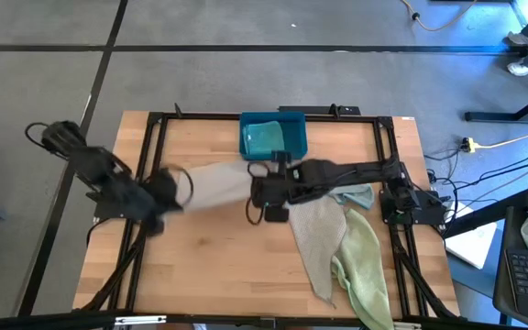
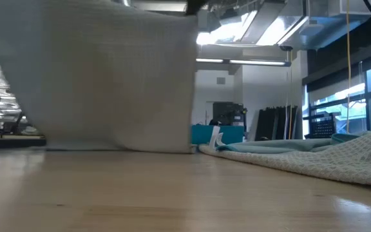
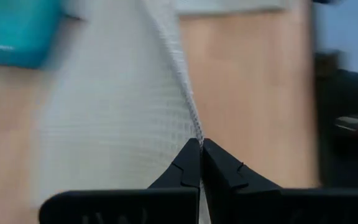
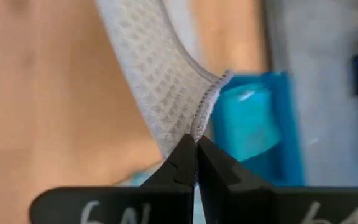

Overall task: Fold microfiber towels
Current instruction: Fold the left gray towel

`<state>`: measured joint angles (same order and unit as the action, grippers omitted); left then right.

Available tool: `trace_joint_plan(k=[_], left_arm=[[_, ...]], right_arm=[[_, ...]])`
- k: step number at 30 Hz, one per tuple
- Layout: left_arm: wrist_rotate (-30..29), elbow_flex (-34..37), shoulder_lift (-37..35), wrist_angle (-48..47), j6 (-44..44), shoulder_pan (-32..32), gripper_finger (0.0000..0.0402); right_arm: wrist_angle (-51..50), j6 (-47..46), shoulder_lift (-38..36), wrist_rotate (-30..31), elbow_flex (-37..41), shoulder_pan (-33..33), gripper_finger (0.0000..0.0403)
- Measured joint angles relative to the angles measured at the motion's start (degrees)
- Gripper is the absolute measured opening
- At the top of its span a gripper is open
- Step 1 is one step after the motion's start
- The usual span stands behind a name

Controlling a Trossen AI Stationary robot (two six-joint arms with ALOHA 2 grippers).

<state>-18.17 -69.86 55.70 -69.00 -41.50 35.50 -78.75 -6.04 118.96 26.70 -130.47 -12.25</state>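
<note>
I see the grey towel (image 1: pixel 218 183) stretched above the table (image 1: pixel 200 266) between both arms: left gripper (image 3: pixel 200 149) pinches one edge, right gripper (image 4: pixel 195 144) pinches the other, near the blue bin (image 1: pixel 273 136). More towels (image 1: pixel 337 243) lie at right.

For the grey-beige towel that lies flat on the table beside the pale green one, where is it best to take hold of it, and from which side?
Probably at a free corner or hem of the flat grey-beige towel, near the table's front edge, coming down from above. It lies spread thin on the table, so only an edge offers something to pinch. The pale green towel overlaps its right side.
</note>
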Motion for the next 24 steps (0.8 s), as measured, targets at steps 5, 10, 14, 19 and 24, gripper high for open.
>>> trace_joint_plan(k=[5, 10, 14, 19, 24], left_arm=[[7.5, 6.7, 3.0, 14.6, -4.1, 6.0, 0.0000], [8.0, 6.7, 6.3, 16.4, -7.7, 10.3, 0.0000], [7.8, 6.7, 7.6, 18.6, -7.1, 11.4, 0.0000], [6.5, 6.7, 8.6, 16.9, -4.6, 11.5, 0.0000], [4.4, 8.2, 9.9, 15.1, -4.8, 11.6, 0.0000]], right_arm=[[2.4, -0.2, 0.0, -12.5, 7.8, -3.2, 0.0008], [10.2, -1.0, 0.1, -23.6, 16.0, -5.3, 0.0008], [14.2, -1.1, 0.1, -28.5, 20.1, -6.9, 0.0008], [17.0, -1.0, 0.1, -29.9, 21.7, -7.5, 0.0008], [17.4, -0.5, 0.1, -29.9, 22.1, -7.4, 0.0008]])
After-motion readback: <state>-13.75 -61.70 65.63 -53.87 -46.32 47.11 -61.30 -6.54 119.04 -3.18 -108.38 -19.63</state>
